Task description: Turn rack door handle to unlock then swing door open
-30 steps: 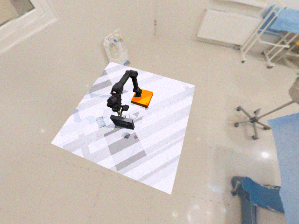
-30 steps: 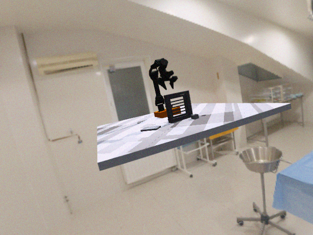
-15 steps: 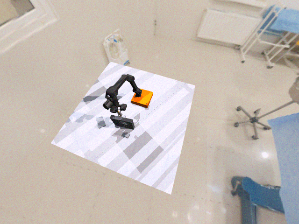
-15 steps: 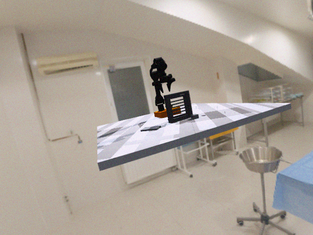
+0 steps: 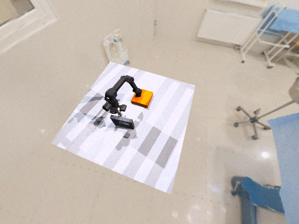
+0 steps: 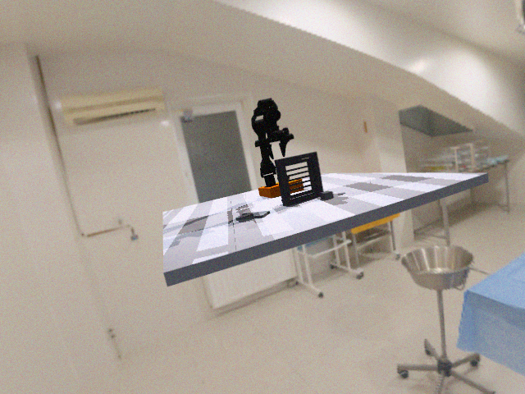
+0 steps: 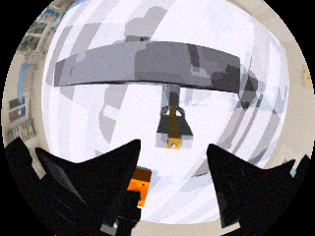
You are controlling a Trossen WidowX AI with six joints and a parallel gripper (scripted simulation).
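Note:
The rack door [image 6: 299, 180] [image 5: 122, 122] is a dark slatted panel standing upright in its dark frame [image 6: 320, 176]. It looks shut, lying in the plane of the frame. The brass handle [image 7: 173, 129] [image 5: 119, 112] sticks out on the side facing the arm. Its exact turn is hard to tell. My gripper [image 7: 175, 147] [image 6: 277, 156] is open and empty, pointing down above the handle. In the wrist view the handle shows between and just ahead of the fingertips, with white table on either side. No contact shows. The exterior camera sees the handle hidden behind the frame.
The orange base block [image 5: 143, 98] [image 6: 267, 191] [image 7: 143, 186] carries the arm. A small dark block [image 6: 326, 195] [image 5: 126, 135] lies beyond the door. A flat grey piece [image 5: 100, 122] [image 6: 256, 214] lies to one side of the rack on the patterned table [image 5: 154, 178] [image 6: 237, 249].

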